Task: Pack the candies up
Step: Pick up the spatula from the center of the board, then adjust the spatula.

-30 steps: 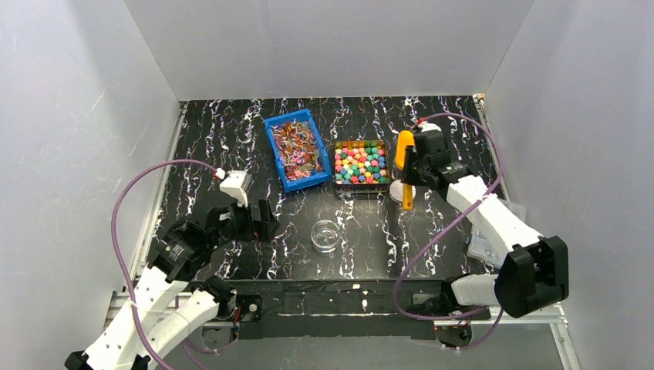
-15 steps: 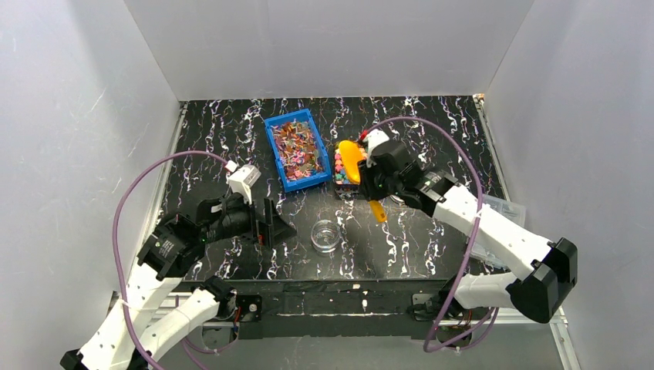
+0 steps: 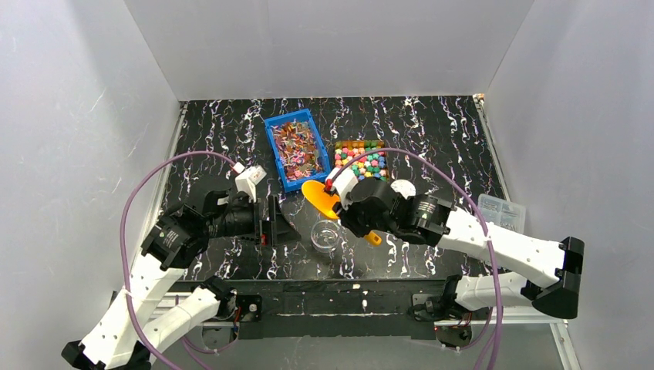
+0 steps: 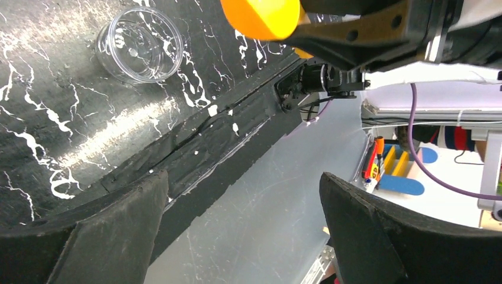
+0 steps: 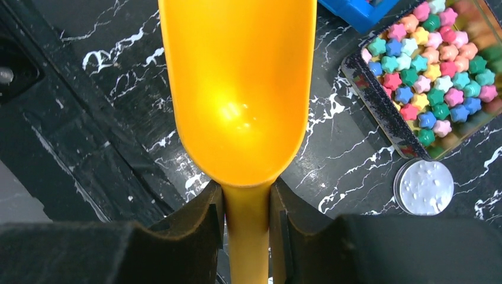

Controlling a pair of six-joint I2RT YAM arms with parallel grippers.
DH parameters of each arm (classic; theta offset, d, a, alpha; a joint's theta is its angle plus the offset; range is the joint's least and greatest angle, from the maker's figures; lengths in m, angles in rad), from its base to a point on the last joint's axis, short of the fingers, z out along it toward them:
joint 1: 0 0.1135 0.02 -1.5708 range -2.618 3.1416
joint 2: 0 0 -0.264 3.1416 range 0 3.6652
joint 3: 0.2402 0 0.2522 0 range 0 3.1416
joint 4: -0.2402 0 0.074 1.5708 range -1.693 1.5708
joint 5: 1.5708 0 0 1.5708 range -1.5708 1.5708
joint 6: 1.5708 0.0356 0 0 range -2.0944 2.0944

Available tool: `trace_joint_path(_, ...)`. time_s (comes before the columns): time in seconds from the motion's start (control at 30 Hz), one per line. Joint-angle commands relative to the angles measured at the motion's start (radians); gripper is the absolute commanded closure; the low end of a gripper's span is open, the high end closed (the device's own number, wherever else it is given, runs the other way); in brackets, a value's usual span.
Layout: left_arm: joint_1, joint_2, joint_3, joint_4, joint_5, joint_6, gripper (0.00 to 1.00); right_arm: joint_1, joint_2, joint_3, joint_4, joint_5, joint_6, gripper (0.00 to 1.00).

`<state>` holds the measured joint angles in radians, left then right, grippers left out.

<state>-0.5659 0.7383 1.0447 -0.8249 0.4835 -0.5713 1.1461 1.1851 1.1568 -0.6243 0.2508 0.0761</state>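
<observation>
**Right wrist view: right gripper [image 5: 247, 207] clamped on the orange scoop [image 5: 237, 89]**

From above, the left gripper [image 3: 274, 223] sits raised on a bent arm with its jaws spread wide. A clear round jar [image 3: 325, 235] lies between it and the right gripper. Only the wrist camera shows the black fingers pinching the handle of the glossy, smooth scoop. The candies [image 5: 435, 65], knobbly stars, fill a tray [image 5: 379, 99] ahead and to the right of that gripper.

Scoop [image 5: 237, 89]: glossy smooth orange plastic. My right fingers [image 5: 192, 231]: matt black. Tabletop [image 5: 355, 154]: black marbled, slight sheen. Round container [image 4: 139, 52]: clear glossy plastic. Candies [image 5: 438, 77]: matt, knobbly. Lid [image 5: 424, 186]: silvery, dimpled.
</observation>
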Motion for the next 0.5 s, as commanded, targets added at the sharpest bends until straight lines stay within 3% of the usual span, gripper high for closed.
trace_joint_path(0.0, 0.003, -0.01, 0.03, -0.026, 0.038, -0.055, 0.01, 0.073, -0.017, 0.032, 0.001, 0.051, -0.074, 0.99)
trace_joint_path(0.37, 0.004, -0.047, 0.027, -0.074, 0.002, -0.098, 0.01, 0.274, -0.029, -0.018, 0.049, 0.12, -0.195, 0.99)
trace_joint_path(0.47, 0.004, -0.051, 0.023, -0.078, -0.006, -0.103, 0.06, 0.328, -0.031, -0.021, 0.065, 0.151, -0.216, 0.99)
